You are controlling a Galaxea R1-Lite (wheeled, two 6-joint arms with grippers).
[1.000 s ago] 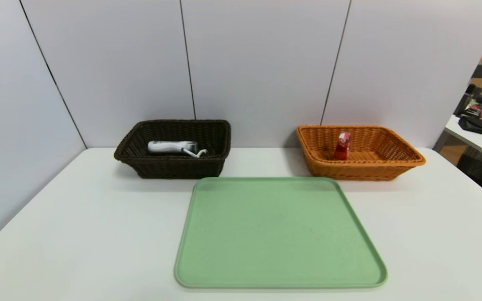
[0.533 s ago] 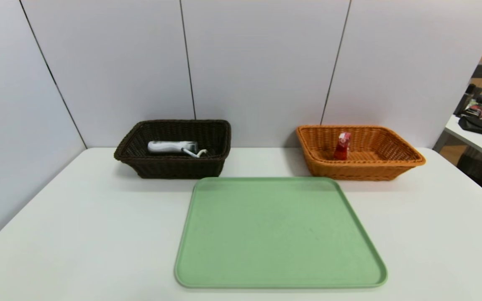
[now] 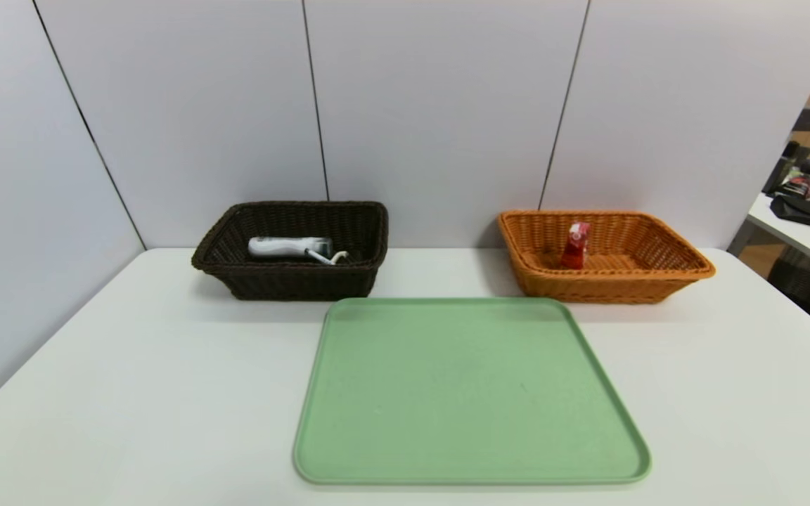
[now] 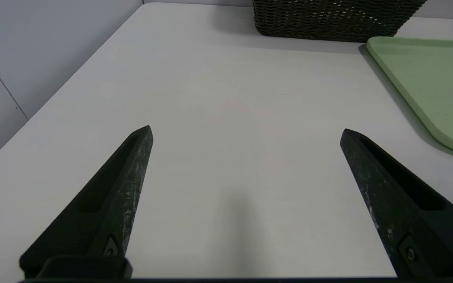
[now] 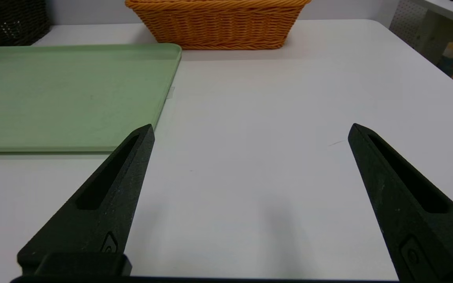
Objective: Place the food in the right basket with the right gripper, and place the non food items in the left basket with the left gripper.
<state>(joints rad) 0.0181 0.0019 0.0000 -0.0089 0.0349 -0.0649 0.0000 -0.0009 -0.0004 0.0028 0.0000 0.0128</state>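
left gripper (image 4: 246,131) is level above the table surface, pointing forward, its two dark fingers (image 4: 124,184) spread wide with nothing between them. right gripper (image 5: 250,129) is in the same pose, fingers (image 5: 391,184) wide apart, empty.

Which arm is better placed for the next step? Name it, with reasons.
Neither: tray is bare, white item lies in dark basket, red item in orange basket; left gripper and right gripper open beside the tray.

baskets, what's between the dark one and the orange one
In the head view, only bare white table lies between the dark basket and the orange basket. The green tray sits just in front of that gap.
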